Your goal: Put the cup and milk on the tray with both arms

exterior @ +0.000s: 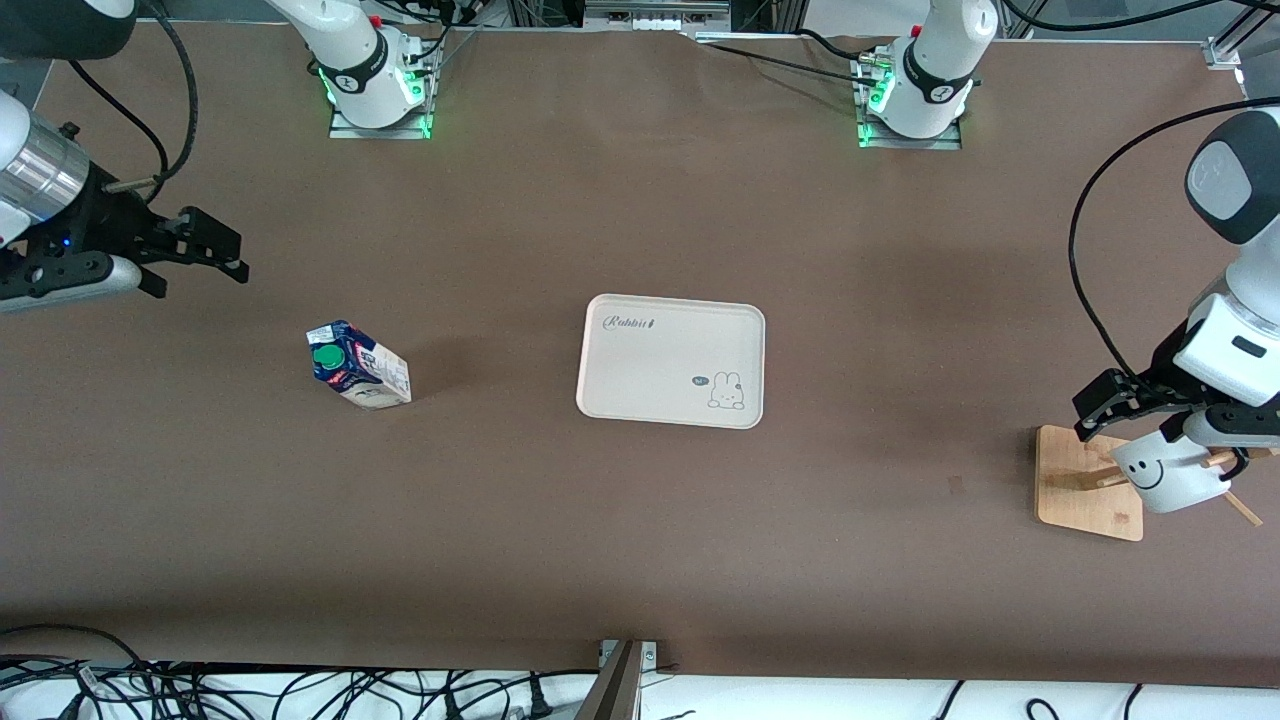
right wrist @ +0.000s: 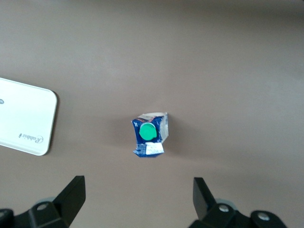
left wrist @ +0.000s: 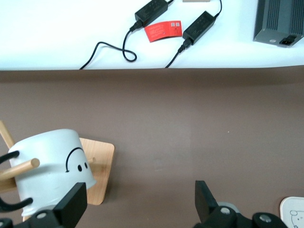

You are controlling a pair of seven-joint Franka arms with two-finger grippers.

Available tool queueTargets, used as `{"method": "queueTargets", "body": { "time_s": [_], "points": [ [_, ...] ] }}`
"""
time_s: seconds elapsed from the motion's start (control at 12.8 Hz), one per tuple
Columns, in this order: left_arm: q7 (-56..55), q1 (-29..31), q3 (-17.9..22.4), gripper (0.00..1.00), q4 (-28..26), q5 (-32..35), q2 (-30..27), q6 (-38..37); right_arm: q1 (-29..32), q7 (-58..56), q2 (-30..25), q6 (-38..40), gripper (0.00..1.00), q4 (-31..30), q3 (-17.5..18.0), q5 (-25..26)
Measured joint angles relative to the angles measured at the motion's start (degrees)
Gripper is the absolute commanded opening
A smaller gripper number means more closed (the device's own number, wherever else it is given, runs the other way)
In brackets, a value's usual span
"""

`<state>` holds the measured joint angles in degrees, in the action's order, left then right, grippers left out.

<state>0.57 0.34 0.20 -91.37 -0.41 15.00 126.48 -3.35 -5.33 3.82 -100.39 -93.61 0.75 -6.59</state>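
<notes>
The cup (exterior: 1170, 478), a white mug with a black smiley face, hangs tilted on the pegs of a wooden rack at the left arm's end of the table. My left gripper (exterior: 1108, 402) is open and empty beside the cup, apart from it. In the left wrist view the cup (left wrist: 50, 166) shows just off one finger of the left gripper (left wrist: 140, 200). The milk (exterior: 358, 366) stands on the table toward the right arm's end. My right gripper (exterior: 215, 248) is open and empty in the air, apart from the milk. The right wrist view shows the milk (right wrist: 149, 134) ahead of the right gripper (right wrist: 137, 197). The cream tray (exterior: 670, 330) lies mid-table, with nothing on it.
The rack's square wooden base (exterior: 1080, 490) sits under the cup and shows in the left wrist view (left wrist: 102, 173). The tray's corner shows in both wrist views (left wrist: 294, 209) (right wrist: 26, 123). Cables and power bricks (left wrist: 199, 26) lie on the white surface past the table's edge.
</notes>
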Motion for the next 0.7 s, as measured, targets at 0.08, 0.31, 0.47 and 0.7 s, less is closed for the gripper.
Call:
{"method": "queueTargets", "body": {
  "time_s": [0.08,0.31,0.47,0.7],
  "points": [
    [0.0,0.0,-0.2,1.0,-0.3,-0.1,0.0,2.6,0.1,0.0,1.3,-0.4,1.0,0.0,-0.1,-0.3],
    [-0.2,0.0,-0.3,1.0,-6.8,-0.5,-0.1,19.2,0.2,0.0,5.3,-0.9,1.0,0.0,-0.2,0.1],
    [-0.2,0.0,-0.3,1.0,-14.3,-0.6,-0.8,31.5,0.1,-0.1,7.9,-1.9,1.0,0.0,0.0,1.8],
    [-0.3,0.0,-0.3,1.0,-21.6,-0.6,-3.5,38.6,-1.6,-0.3,11.1,-3.4,1.0,0.0,0.3,2.4]
  ]
}}
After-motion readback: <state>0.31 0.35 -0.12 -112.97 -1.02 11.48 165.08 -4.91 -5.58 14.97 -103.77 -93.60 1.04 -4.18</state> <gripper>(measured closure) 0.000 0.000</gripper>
